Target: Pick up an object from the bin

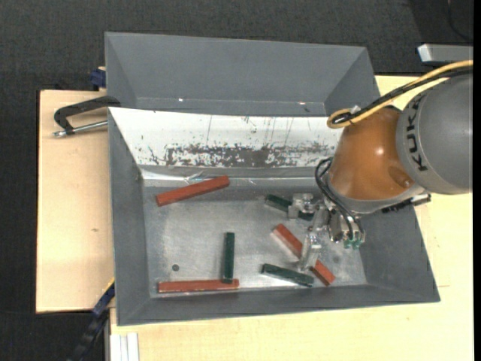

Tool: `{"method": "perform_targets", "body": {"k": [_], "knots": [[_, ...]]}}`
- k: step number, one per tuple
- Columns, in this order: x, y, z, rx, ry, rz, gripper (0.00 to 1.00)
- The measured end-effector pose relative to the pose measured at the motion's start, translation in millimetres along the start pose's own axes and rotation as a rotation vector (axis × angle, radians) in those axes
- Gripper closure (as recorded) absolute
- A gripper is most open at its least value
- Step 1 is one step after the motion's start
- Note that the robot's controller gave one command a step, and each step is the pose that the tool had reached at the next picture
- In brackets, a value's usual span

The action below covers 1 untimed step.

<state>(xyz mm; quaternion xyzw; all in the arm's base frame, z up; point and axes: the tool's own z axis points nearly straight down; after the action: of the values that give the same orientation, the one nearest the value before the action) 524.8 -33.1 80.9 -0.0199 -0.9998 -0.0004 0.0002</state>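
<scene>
Gripper (308, 256) sits low inside the grey bin (128, 224), at its right end, hanging under my orange wrist cover (368, 164). Whether it is spread or pressed together, I cannot tell from this angle.

Right under it lies a long red stick (287, 238), slanted from upper left to lower right. Its middle is hidden behind a gripper finger. Just below and to the right, its lower end shows near the front wall. Left of that end, a dark green stick (287, 274) lies nearly level on the floor, its right end close under the gripper. So the gripper stands over the red stick, with the green one close by.

Up toward the back, a dark green stick (276, 200) lies right at the gripper, partly hidden behind it. Farther left, well away, a third green stick (228, 256) points front to back. Its near end meets a long red stick (197, 284) that runs along the front wall. Another long red bar (192, 190) lies slanted near the back wall.
</scene>
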Motion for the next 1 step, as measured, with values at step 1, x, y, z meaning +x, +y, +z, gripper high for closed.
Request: {"method": "perform_targets", "body": {"k": [1], "knots": [[16.2,-1.9,-1.4,0.0,0.001,-0.128,0.0]]}}
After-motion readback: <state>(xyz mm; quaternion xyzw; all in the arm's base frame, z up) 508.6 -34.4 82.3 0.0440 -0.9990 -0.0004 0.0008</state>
